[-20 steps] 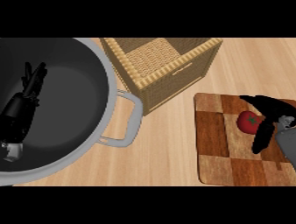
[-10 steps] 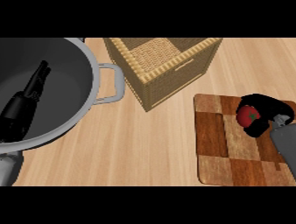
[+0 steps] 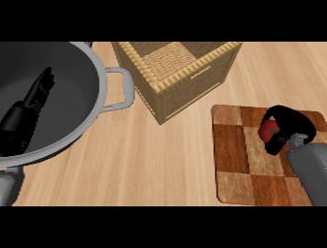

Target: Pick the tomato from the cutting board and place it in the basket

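One view, head: right hand [image 3: 289, 127] has curled round the tomato [image 3: 268, 129] above the cutting board [image 3: 238, 160], where earlier its fingers only reached it. Left hand [image 3: 25, 114], fingers straight, shows before the pot [image 3: 98, 92]; basket [image 3: 184, 72] stands apart.

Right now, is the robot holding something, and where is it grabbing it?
Yes. The right robot hand curls round the small red tomato over the checkered wooden cutting board, fingers wrapping its top and right side.
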`<state>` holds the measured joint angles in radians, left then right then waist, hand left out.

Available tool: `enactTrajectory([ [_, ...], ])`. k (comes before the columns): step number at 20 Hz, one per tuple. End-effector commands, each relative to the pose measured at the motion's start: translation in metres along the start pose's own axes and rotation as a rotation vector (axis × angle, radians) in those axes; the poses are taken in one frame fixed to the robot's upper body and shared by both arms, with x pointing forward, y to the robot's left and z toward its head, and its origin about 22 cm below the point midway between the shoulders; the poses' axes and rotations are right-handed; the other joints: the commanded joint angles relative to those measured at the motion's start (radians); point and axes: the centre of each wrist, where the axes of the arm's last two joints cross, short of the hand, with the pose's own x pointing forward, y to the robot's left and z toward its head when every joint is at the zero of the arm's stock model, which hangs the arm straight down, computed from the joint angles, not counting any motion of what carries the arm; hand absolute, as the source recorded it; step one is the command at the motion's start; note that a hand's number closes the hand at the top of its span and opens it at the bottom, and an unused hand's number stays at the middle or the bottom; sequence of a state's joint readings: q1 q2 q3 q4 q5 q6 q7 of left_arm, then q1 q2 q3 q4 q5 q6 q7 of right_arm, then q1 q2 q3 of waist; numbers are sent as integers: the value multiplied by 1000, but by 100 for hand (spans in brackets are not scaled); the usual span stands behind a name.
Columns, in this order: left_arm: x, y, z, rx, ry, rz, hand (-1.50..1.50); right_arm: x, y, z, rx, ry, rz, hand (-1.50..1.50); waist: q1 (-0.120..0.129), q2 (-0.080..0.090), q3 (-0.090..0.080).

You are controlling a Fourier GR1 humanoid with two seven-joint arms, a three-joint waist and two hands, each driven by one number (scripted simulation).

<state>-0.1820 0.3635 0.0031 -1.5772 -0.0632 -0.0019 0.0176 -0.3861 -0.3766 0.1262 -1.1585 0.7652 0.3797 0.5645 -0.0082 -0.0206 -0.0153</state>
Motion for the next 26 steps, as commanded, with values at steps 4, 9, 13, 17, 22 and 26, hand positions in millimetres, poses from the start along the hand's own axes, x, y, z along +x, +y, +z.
enactTrajectory([
  [4,-9,13,3,21,17,-2,0,30,40,28,-179,395,-170,150,-29,8,11],
  [9,-20,-5,13,4,10,1,0,34,34,65,-423,494,-179,150,-13,13,13],
  [13,-22,-7,13,7,28,21,0,52,-8,103,-726,383,-341,150,-21,8,12],
  [17,-4,-1,4,2,-1,11,0,77,-55,144,-933,178,-590,150,-2,6,15],
  [22,-9,-3,0,-18,-3,10,0,114,-90,206,-1064,-14,-642,150,8,15,13],
  [26,-6,-7,-4,-10,-19,6,0,148,-139,224,-1047,-73,-596,150,17,20,14],
])
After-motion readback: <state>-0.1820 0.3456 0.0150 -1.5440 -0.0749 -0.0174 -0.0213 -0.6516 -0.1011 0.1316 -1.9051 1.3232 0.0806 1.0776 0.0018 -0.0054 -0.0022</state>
